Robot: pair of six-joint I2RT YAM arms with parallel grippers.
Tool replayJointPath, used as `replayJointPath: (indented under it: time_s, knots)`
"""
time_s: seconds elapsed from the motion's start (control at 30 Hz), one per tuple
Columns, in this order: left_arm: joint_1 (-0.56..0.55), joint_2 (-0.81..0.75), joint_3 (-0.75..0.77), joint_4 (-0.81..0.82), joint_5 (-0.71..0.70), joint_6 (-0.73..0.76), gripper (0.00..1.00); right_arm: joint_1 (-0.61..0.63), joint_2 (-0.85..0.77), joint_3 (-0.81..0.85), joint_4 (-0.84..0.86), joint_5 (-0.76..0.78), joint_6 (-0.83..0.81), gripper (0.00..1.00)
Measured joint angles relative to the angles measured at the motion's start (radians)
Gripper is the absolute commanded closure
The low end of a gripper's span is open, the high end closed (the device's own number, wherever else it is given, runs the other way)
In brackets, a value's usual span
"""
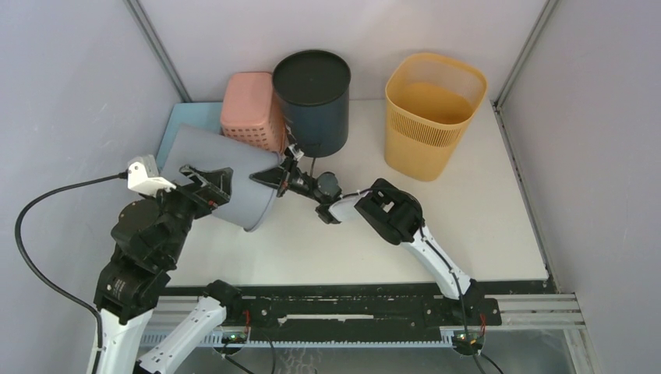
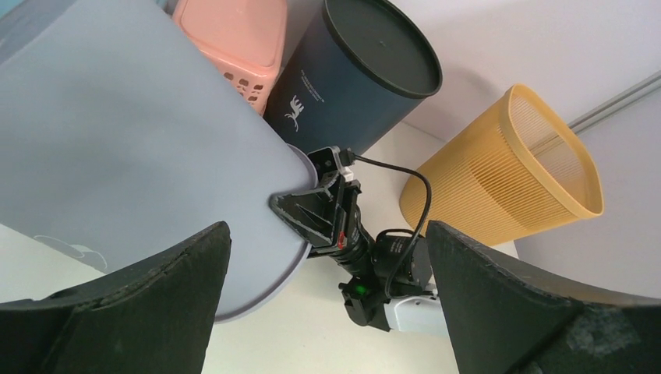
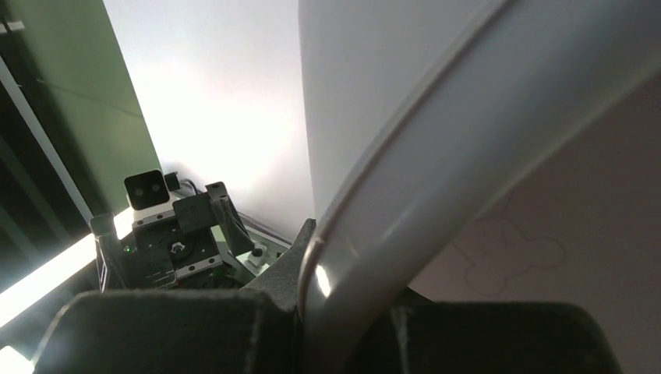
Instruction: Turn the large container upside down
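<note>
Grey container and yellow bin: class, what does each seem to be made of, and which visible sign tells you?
Grey container: probably plastic, smooth and matte, with a thin moulded rim. Yellow bin: probably plastic too, its walls formed as fine moulded vertical slats.

The right arm holds one large grey bin (image 1: 222, 175) tilted near the left edge, and the tabletop carries three other containers: one pink perforated basket (image 1: 251, 109) and one dark blue cylinder (image 1: 316, 105) along the back edge, and one yellow slatted basket (image 1: 433, 117) toward the back right corner. One pale blue box stands at the back left corner. Two robot arms, the left arm (image 1: 148, 234) and the right arm (image 1: 397, 214), reach in from the near edge.
</note>
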Motion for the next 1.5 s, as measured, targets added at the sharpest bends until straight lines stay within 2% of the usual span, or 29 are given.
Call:
replayJointPath:
  time_s: [0.13,0.3,0.63,0.97,1.0,1.07,1.1,1.13,1.27,1.3,1.5]
  knots:
    - [0.0,0.001,-0.017,0.011,0.0,0.0,0.0,-0.013,-0.01,-0.086,0.068,0.019,0.003,0.73]
    - [0.001,0.01,-0.034,0.027,0.001,0.0,0.0,-0.044,-0.079,-0.24,0.077,0.022,-0.01,0.55]
    - [0.002,0.025,-0.049,0.051,0.008,-0.001,0.0,-0.09,-0.162,-0.456,0.078,0.016,-0.056,0.51]
    - [0.002,0.035,-0.058,0.072,0.017,-0.004,0.0,-0.107,-0.316,-0.64,-0.018,0.021,-0.216,0.42]
    - [0.002,0.036,-0.063,0.074,0.019,-0.006,0.0,-0.109,-0.33,-0.652,-0.039,0.023,-0.228,0.39]
    - [0.002,0.039,-0.072,0.077,0.024,-0.008,0.0,-0.115,-0.342,-0.668,-0.063,0.023,-0.24,0.27]
    - [0.002,0.04,-0.076,0.079,0.026,-0.009,0.0,-0.118,-0.345,-0.675,-0.079,0.025,-0.25,0.08]
    - [0.002,0.042,-0.079,0.079,0.026,-0.008,0.0,-0.123,-0.346,-0.685,-0.113,0.031,-0.265,0.01]
    - [0.002,0.052,-0.082,0.087,0.027,-0.009,0.0,-0.137,-0.332,-0.739,-0.313,0.046,-0.315,0.0]
    - [0.002,0.057,-0.082,0.094,0.027,-0.009,0.0,-0.138,-0.332,-0.747,-0.317,0.045,-0.337,0.0]
    - [0.005,0.084,-0.1,0.119,0.031,-0.01,0.0,-0.146,-0.452,-0.789,-0.537,0.105,-0.432,0.0]
